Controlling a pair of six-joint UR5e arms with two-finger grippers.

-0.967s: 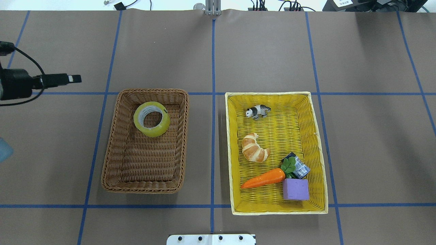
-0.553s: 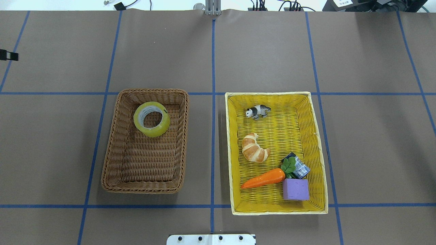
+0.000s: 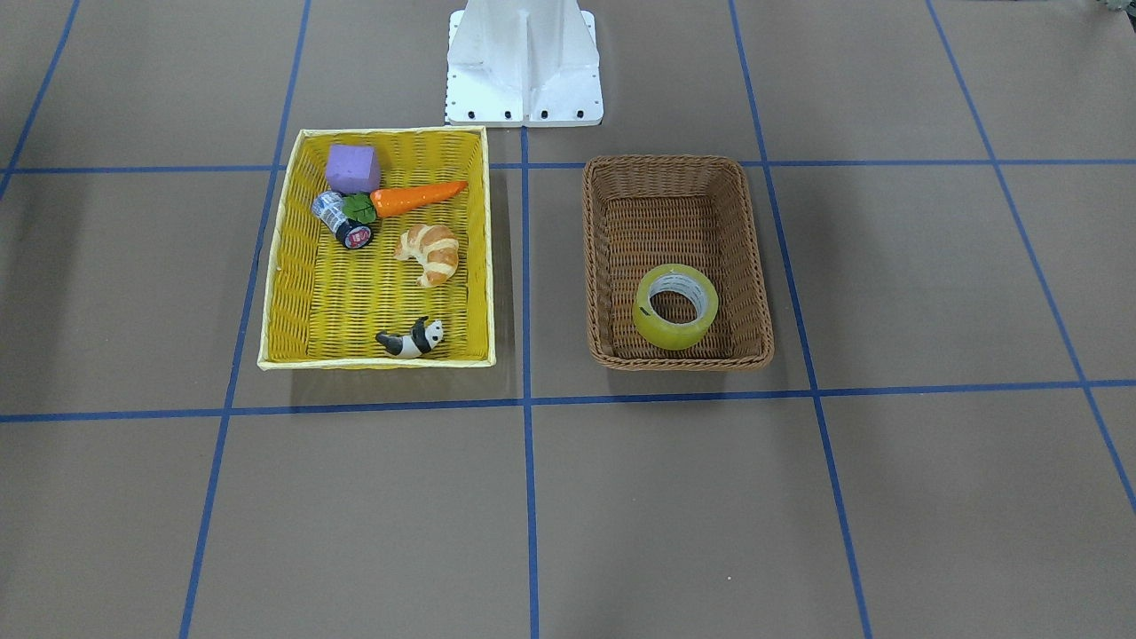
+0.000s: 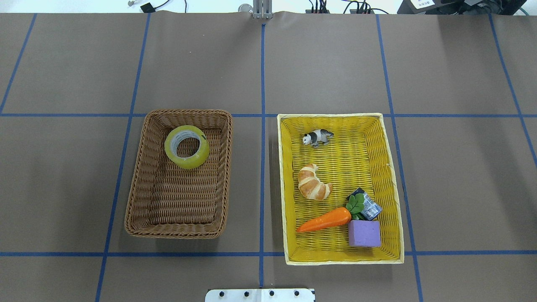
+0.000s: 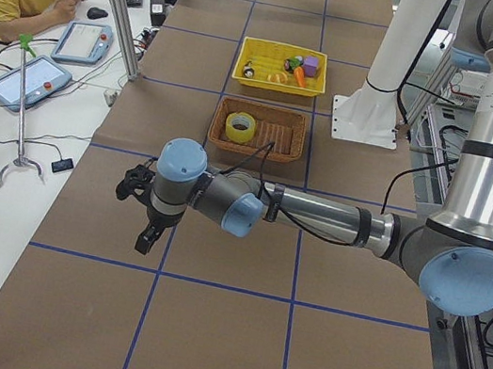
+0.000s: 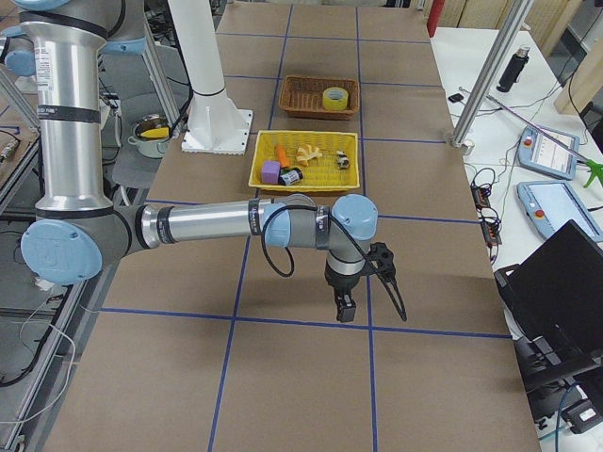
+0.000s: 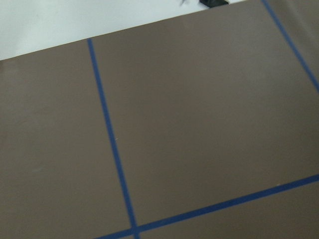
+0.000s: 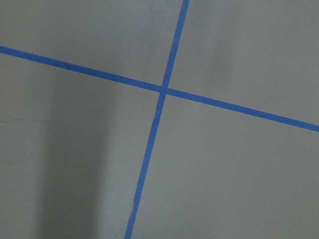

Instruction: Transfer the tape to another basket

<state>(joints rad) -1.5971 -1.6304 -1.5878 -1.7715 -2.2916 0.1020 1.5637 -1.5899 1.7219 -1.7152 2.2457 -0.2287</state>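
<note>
Tape roll [image 4: 187, 147], yellowish translucent, flat in dark brown woven wicker basket [image 4: 138, 180] | left end effector [image 5: 145, 239] and right end effector [image 6: 345, 306] above bench [image 4: 335, 63] | opening: cannot tell

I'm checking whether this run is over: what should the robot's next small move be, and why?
Probably just let the left arm finish moving away and keep the right arm parked. The tape lies flat inside the brown basket, not in the yellow basket. The left gripper and right gripper hang over bare table, away from both baskets, so the transfer looks done.
</note>
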